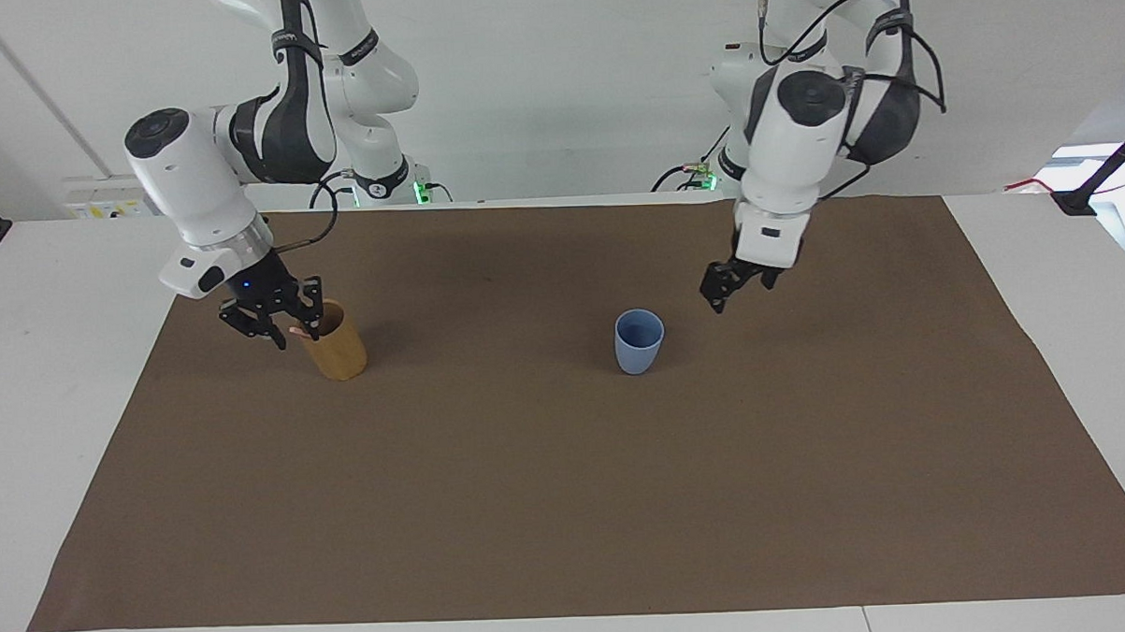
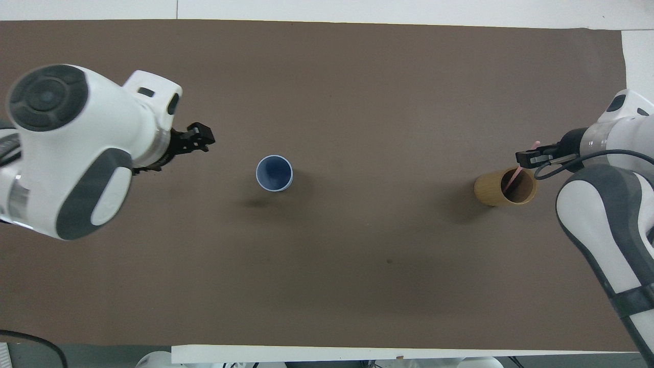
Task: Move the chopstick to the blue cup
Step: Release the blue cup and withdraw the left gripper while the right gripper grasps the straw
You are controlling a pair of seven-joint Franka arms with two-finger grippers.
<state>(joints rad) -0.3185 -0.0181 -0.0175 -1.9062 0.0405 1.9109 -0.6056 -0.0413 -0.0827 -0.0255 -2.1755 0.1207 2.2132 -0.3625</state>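
One wide brown paper mat [image 1: 568, 465] covers the white table [image 1: 47, 306], and two white arms work over it. The left gripper [image 1: 723, 290] hangs in the air over bare mat, beside the one small light-blue tapered cup [image 1: 638, 340], which stands upright and alone mid-mat; its fingers are wide apart. Toward the right arm's end stands one tan-brown cylindrical cup [image 1: 336, 344], and the right gripper [image 1: 287, 327] sits at its rim, fingers closing on a thin pale pink chopstick [image 2: 516, 175] leaning out of that cup. Only one stick can be made out there.
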